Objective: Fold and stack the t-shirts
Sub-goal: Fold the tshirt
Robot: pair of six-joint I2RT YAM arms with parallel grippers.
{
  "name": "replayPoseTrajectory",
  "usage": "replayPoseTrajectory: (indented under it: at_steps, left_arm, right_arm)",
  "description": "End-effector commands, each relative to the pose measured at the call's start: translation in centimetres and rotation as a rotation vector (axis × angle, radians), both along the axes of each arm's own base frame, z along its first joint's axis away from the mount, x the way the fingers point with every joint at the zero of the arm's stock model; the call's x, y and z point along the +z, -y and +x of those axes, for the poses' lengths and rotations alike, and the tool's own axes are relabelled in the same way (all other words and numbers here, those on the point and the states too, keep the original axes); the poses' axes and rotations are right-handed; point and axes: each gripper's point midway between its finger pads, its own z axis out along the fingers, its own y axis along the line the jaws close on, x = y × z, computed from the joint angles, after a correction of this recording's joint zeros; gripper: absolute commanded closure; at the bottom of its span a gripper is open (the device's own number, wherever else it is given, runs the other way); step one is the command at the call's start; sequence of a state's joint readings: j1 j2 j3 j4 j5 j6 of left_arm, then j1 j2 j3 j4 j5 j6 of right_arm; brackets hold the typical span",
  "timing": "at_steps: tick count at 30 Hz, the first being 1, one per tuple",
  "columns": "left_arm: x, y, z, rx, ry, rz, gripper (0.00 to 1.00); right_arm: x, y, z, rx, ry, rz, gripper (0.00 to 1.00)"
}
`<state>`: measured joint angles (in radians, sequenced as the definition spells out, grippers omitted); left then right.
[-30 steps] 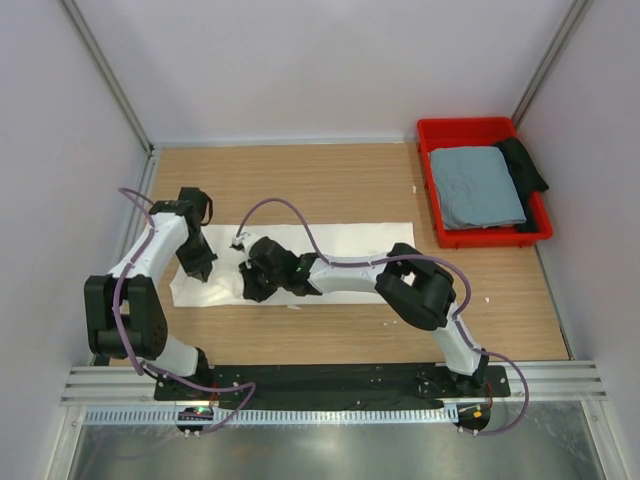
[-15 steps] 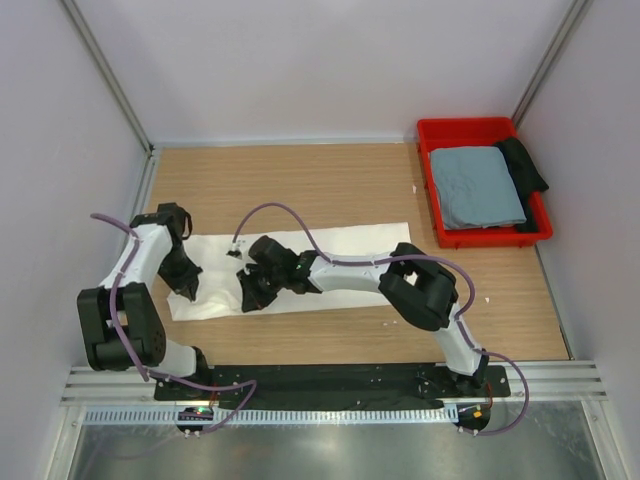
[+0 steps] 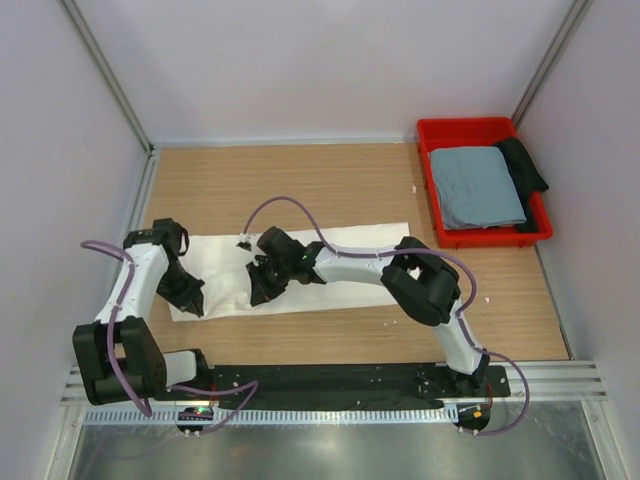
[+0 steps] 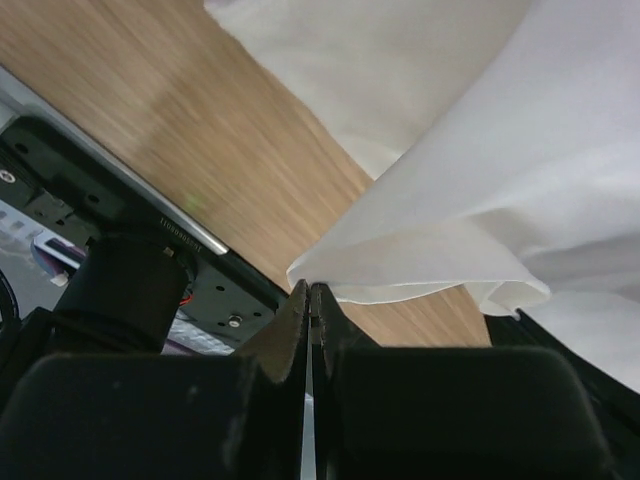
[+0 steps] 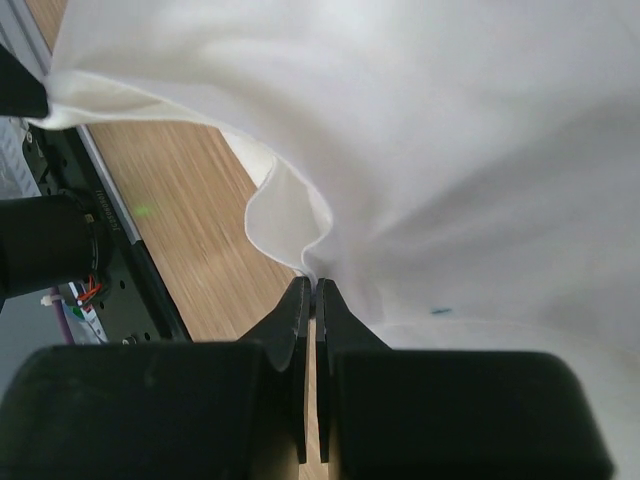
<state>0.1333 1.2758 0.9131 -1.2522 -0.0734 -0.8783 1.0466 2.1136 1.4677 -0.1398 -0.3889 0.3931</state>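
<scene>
our left tool (image 4: 309, 300) and right tool (image 5: 315, 295) each pinch an edge of the white t-shirt (image 3: 340, 262) on the table (image 3: 300, 185). well apart, we see the grey-blue t-shirt (image 3: 478, 185) lying in the red bin (image 3: 470, 127).

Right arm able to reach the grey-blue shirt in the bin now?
Probably not yet: right gripper is shut on the white shirt, well left of the red bin. Nothing covers the grey-blue shirt itself.

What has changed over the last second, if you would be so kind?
The left tool drew back toward the near edge, pulling the left end of the white t-shirt along; the right tool barely shifted. Both stay shut on it. The grey-blue t-shirt in the red bin stayed put.
</scene>
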Motion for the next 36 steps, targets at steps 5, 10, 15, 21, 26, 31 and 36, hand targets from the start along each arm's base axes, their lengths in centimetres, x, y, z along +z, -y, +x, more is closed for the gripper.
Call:
replayPoseTrajectory:
  at_steps: [5, 10, 15, 21, 26, 31, 36]
  left_arm:
    - [-0.6, 0.2, -3.9, 0.145, -0.113, 0.001, 1.00]
    - [0.4, -1.6, -3.3, 0.137, -0.090, 0.080, 1.00]
    - [0.1, -2.3, 0.2, 0.068, -0.042, 0.075, 1.00]
    - [-1.4, -1.6, 0.4, 0.045, -0.064, 0.020, 1.00]
    - [-2.2, -1.2, -0.4, 0.042, -0.080, 0.008, 1.00]
    - [-1.3, -2.1, 0.9, 0.027, -0.049, 0.045, 1.00]
    - [0.0, -3.3, 4.0, -0.020, 0.023, 0.080, 1.00]
  right_arm:
    - [4.1, -0.4, -0.4, 0.041, -0.025, 0.097, 0.98]
    - [5.2, -0.2, -1.2, 0.066, -0.039, 0.123, 0.98]
    - [6.5, 0.3, -1.9, 0.090, -0.056, 0.134, 0.98]
    - [7.8, 1.9, -1.5, 0.072, -0.055, 0.141, 0.99]
    - [7.2, 3.0, -2.5, 0.109, -0.118, 0.134, 0.99]
    - [6.1, 3.0, -1.8, 0.085, -0.127, 0.112, 0.99]
    - [5.7, 3.1, 1.8, -0.007, -0.159, 0.115, 0.98]
